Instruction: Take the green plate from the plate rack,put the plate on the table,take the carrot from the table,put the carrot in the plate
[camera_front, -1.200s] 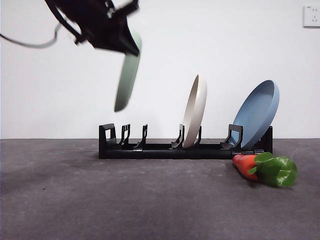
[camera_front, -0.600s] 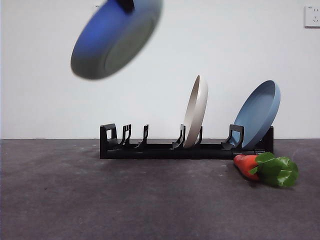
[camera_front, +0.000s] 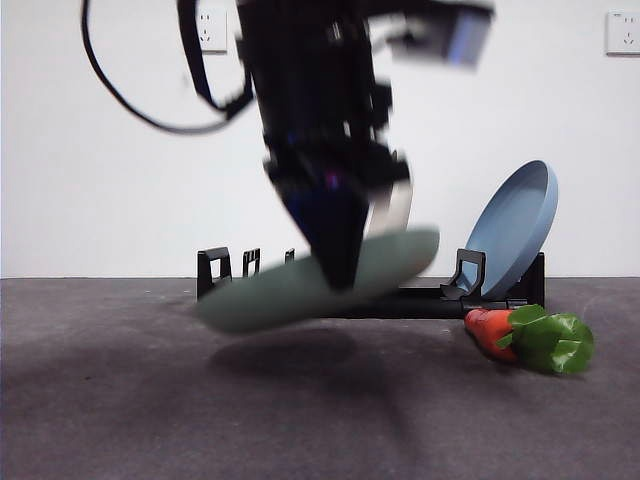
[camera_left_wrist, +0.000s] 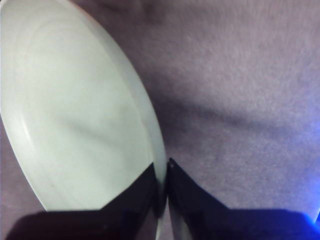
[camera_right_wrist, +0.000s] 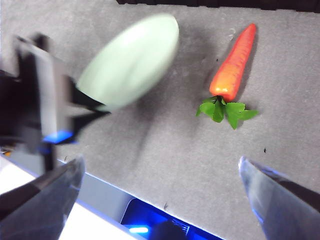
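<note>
The left claw (camera_front: 335, 262) hangs low in the middle of the front view, big, dark and blurred, clamped on the rim of the green plate (camera_front: 320, 280); in the left wrist view its two black jaws pinch the plate's edge (camera_left_wrist: 161, 185) with the pale face of the plate (camera_left_wrist: 75, 115) spreading away from them over the grey bench (camera_left_wrist: 240, 90). The plate lies nearly flat, tilted a little with its right edge higher, just above the bench (camera_front: 150, 400) and in front of the plate rack (camera_front: 225, 275); a dark shadow sits on the bench directly below it, and I cannot tell whether its lower left edge touches the surface. The rack stands behind, mostly hidden by the arm; the cream-white plate (camera_front: 398, 205) shows only as a pale sliver beside the arm, and the blue plate (camera_front: 512, 235) leans in the rack's right end slot. The carrot (camera_front: 530, 338) lies on the bench at the front right of the rack, near its end, leafy top pointing right, well apart from the green plate; the right wrist view shows the carrot (camera_right_wrist: 232, 70) beside the blurred green plate (camera_right_wrist: 131, 62), with bare bench between them. The right claw (camera_right_wrist: 160, 200) is held back from that spot, out of the front view, with its jaws spread wide, gripping nothing.
</note>
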